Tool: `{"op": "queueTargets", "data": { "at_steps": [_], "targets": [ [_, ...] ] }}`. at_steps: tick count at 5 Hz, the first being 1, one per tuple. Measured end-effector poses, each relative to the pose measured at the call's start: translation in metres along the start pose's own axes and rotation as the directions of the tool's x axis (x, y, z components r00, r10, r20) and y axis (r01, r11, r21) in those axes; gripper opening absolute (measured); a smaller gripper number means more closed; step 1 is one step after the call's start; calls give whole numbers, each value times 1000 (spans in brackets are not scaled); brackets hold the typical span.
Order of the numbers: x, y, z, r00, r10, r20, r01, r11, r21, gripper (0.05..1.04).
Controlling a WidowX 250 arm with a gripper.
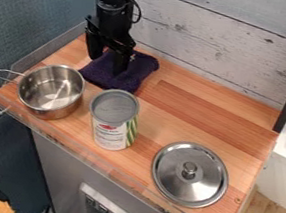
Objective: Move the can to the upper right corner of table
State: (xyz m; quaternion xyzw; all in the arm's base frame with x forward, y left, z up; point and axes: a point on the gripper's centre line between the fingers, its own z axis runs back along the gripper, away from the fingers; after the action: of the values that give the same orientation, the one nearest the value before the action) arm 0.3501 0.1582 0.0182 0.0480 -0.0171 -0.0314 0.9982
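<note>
The black gripper [106, 65] hangs over the purple cloth at the back left of the table, its two fingers apart with nothing held between them. In front of it and slightly to the right, the can [113, 120] stands upright near the middle of the front edge, with a grey top and a white and green label. A gap separates the can from the gripper. The wooden table [205, 113] has its upper right corner beside the dark upright post.
A steel pot [51, 91] with a wire handle is left of the can. To the can's right lies a round metal lid [189, 174] with a knob. The purple cloth [137, 71] is bunched near the whitewashed back wall [215, 48]. A clear rail runs along the front.
</note>
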Motion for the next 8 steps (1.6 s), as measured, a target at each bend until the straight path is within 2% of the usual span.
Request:
{"op": "queueTargets", "data": {
  "at_steps": [1,2,3,4,6,7,8],
  "targets": [
    [-4,-4,-13,1000,-4,-31,3,1000,-21,999],
    [-2,-14,-5,1000,-16,-24,15,998,-56,999],
    [-2,-21,45,995,-24,96,29,998,-49,999],
    [-27,-35,84,985,-40,168,48,998,-47,999],
    [-99,-66,93,990,-101,101,107,992,-63,999],
    [-128,-78,77,991,-132,29,134,987,-91,999],
    [-143,-76,59,989,-144,-37,141,988,-67,999]
  ]
}}
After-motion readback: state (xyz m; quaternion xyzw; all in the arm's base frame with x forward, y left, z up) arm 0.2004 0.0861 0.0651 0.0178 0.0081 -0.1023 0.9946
